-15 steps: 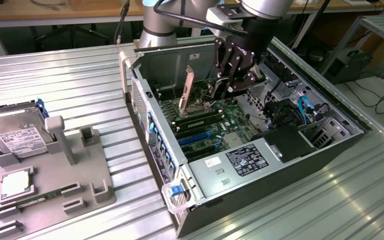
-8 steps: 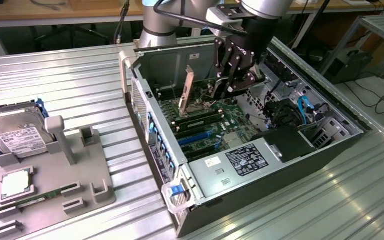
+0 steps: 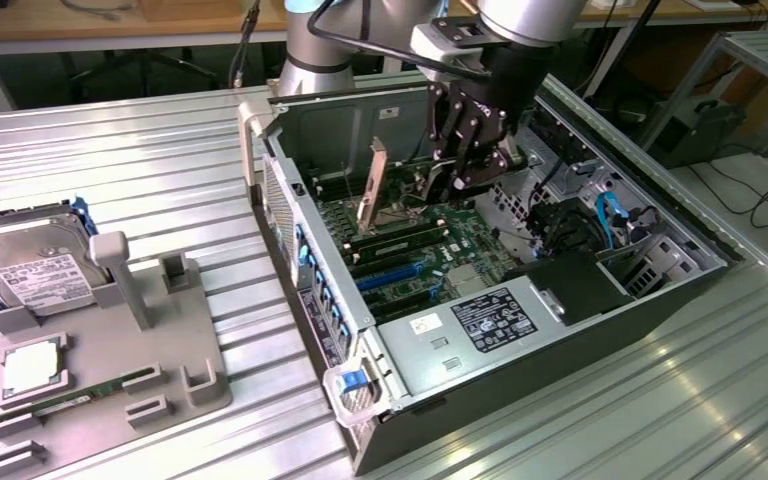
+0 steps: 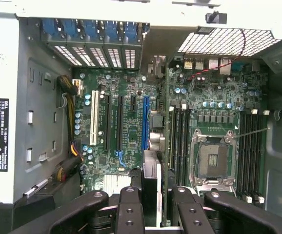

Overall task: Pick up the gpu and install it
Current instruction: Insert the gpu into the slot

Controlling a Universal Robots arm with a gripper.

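Note:
The open computer case [image 3: 398,345] lies on its side on the ribbed metal table, with the green motherboard [image 4: 131,141] exposed. My gripper [image 3: 462,172] reaches down into the case and is shut on the gpu [image 3: 408,192]. The card hangs on edge above the board, its pale bracket [image 3: 375,185] pointing towards the rear of the case. In the wrist view the gpu [image 4: 153,180] shows edge-on between my two black fingers [image 4: 130,209]. It runs alongside the long blue slot [image 4: 145,122], between that slot and the memory slots. I cannot tell whether the card touches the board.
A grey fixture tray [image 3: 177,350] stands on the exterior view's left. On and beside it are a silver hard drive [image 3: 31,265], a square processor [image 3: 33,365] and a green memory stick [image 3: 84,395]. The open processor socket [image 4: 213,158] and blue rear slot covers [image 4: 92,31] are near the card.

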